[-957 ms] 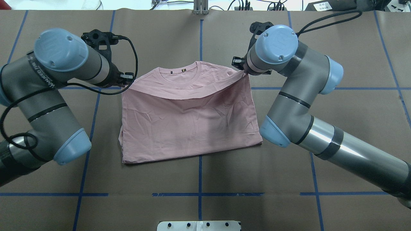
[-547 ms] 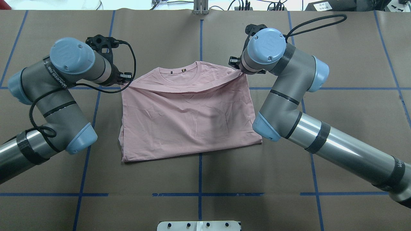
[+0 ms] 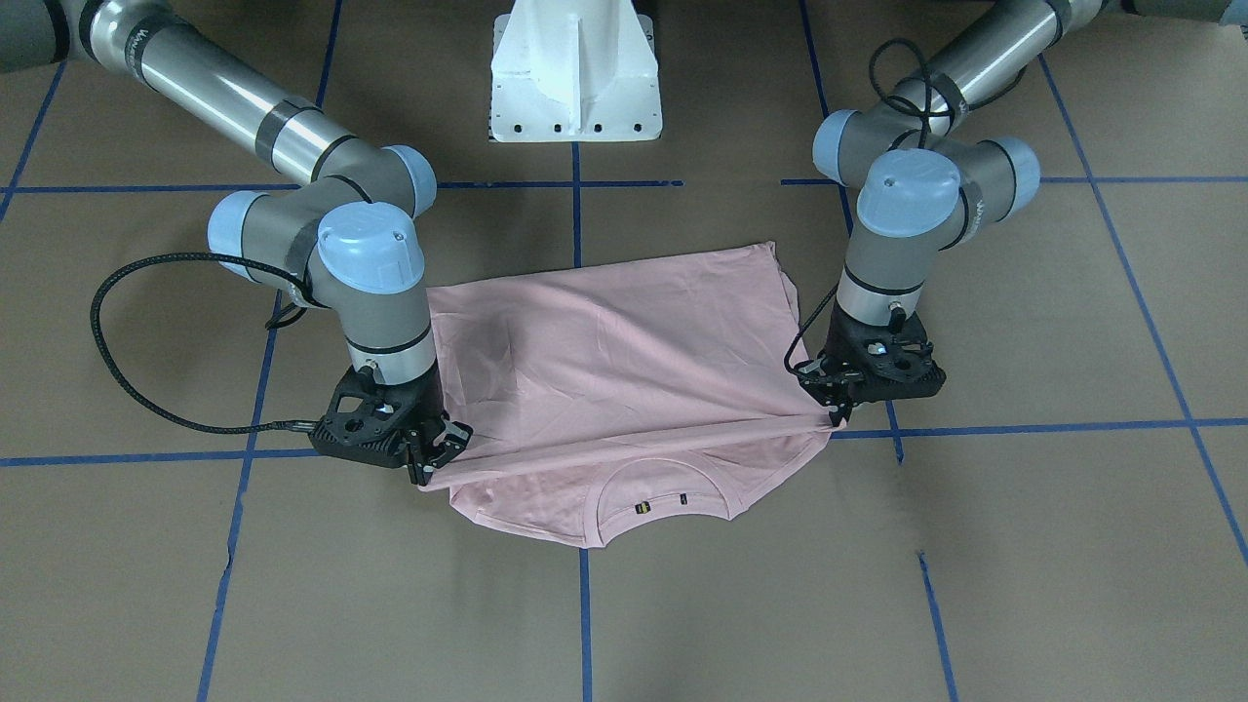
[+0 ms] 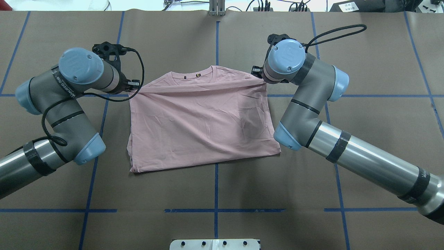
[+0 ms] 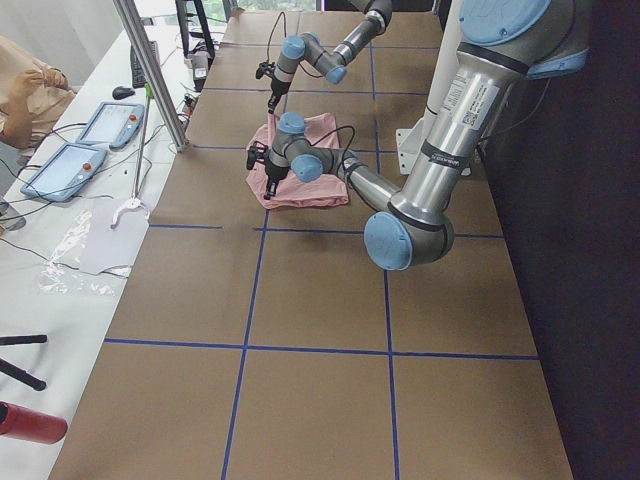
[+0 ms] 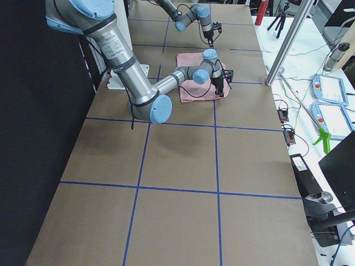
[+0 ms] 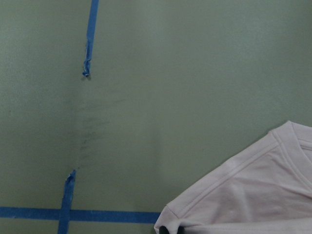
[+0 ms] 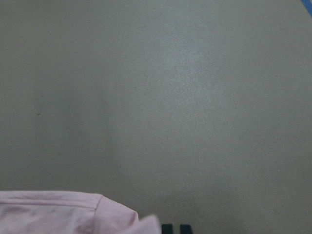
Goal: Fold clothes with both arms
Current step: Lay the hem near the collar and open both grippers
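On the brown table (image 4: 215, 194) the pink T-shirt (image 4: 201, 128) lies folded. Its lifted edge, sagging earlier, now runs taut nearer the collar (image 4: 208, 78), pinched closed by my left gripper (image 3: 837, 417) and right gripper (image 3: 429, 466). The collar tags (image 3: 641, 507) are unreadable.

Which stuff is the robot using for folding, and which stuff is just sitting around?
For the job:
pink T-shirt
left tool and right tool, each pinching a corner of the folded edge

Just lying about:
tablet
second tablet
red cylinder
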Robot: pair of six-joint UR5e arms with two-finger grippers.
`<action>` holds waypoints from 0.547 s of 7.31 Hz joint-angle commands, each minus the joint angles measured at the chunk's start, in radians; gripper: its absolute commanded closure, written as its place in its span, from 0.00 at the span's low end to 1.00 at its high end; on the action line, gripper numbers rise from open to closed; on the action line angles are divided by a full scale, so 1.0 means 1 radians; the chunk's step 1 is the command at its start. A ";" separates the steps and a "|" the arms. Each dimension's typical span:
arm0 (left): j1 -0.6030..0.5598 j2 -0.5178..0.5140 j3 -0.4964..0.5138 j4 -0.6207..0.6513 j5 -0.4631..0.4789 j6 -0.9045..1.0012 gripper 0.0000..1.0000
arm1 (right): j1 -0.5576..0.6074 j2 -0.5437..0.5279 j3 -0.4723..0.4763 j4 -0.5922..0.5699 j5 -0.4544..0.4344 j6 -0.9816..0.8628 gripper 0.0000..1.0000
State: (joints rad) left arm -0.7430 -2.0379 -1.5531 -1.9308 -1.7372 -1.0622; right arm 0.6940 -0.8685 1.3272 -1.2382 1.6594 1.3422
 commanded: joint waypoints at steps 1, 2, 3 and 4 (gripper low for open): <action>-0.009 0.043 -0.130 -0.005 -0.016 0.115 0.00 | 0.033 0.026 0.006 -0.003 0.017 -0.073 0.00; -0.009 0.138 -0.253 -0.005 -0.068 0.119 0.00 | 0.076 0.004 0.032 0.002 0.151 -0.178 0.00; -0.003 0.203 -0.334 -0.007 -0.093 0.105 0.00 | 0.099 -0.077 0.144 0.002 0.192 -0.201 0.00; 0.014 0.253 -0.384 -0.017 -0.093 0.052 0.00 | 0.102 -0.162 0.262 -0.006 0.204 -0.215 0.00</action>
State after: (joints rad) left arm -0.7436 -1.8591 -1.8509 -1.9393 -1.8147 -0.9681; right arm 0.7789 -0.9328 1.4525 -1.2382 1.8220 1.1623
